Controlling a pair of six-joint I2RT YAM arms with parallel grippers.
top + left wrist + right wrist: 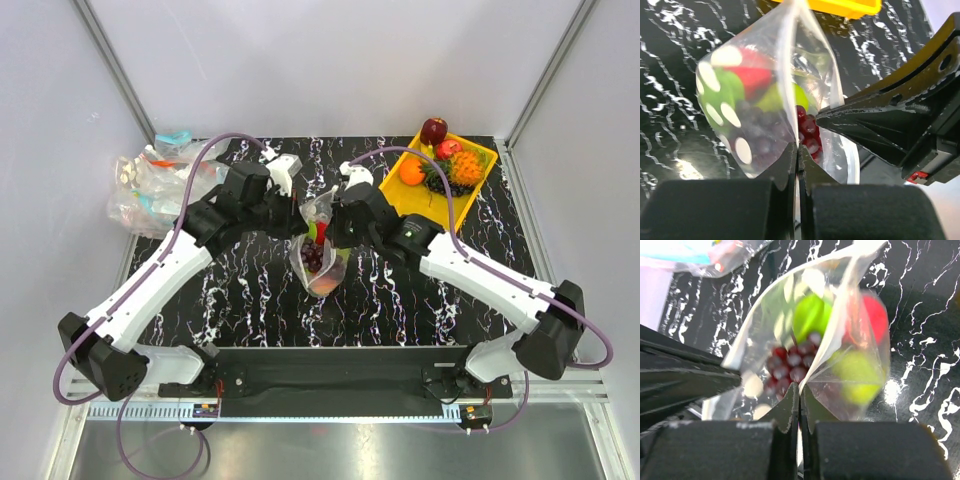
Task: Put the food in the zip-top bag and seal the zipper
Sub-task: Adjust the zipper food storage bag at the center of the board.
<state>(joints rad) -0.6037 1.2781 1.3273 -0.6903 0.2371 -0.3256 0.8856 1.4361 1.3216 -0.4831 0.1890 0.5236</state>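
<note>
The clear zip-top bag (320, 265) hangs between both arms over the middle of the black marbled table; pale oval marks show on its wall (730, 115). Inside lies the food: dark red grapes (790, 365), a green fruit (810, 315), a red fruit (875, 317) and a yellow-green one (857, 375). My left gripper (798, 146) is shut on the bag's edge from the left (300, 225). Facing it, my right gripper (800, 385) is shut on a pale folded strip, the zipper (827, 354), from the right (335, 228). Whether the mouth is sealed does not show.
A yellow tray (487, 160) at the back right carries a red apple (434, 130), an orange (412, 172) and a bumpy orange fruit (465, 168). A heap of other clear bags (150, 185) lies at the back left by the wall.
</note>
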